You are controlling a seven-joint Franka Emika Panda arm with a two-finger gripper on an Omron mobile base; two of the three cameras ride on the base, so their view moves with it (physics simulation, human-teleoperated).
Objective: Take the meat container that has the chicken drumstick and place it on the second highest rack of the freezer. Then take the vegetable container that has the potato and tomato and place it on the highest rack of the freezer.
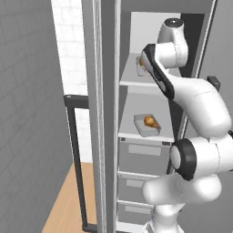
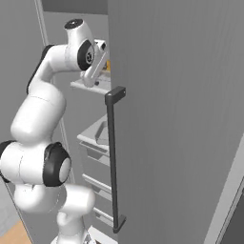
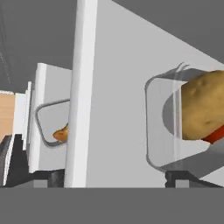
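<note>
— Trays first: how many, and where?

— Two. The vegetable tray (image 3: 175, 127) with one potato (image 3: 203, 107) and one tomato (image 3: 215, 135) sits on the top shelf (image 1: 136, 82); the drumstick tray (image 1: 147, 125) is on the shelf below (image 1: 132, 135).

— Your gripper (image 3: 111, 179)?

— Spread wide, holding nothing. I'd back straight out, level, without nudging the tray's rim.

The potato (image 3: 202, 108) and tomato (image 3: 216, 135) lie in a clear container (image 3: 157, 127).

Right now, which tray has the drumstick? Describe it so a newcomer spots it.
Look inside the open freezer, at the lower open shelf just above the grey drawers. The clear tray there holds one golden-brown drumstick; the upper shelf's tray holds a potato.
</note>
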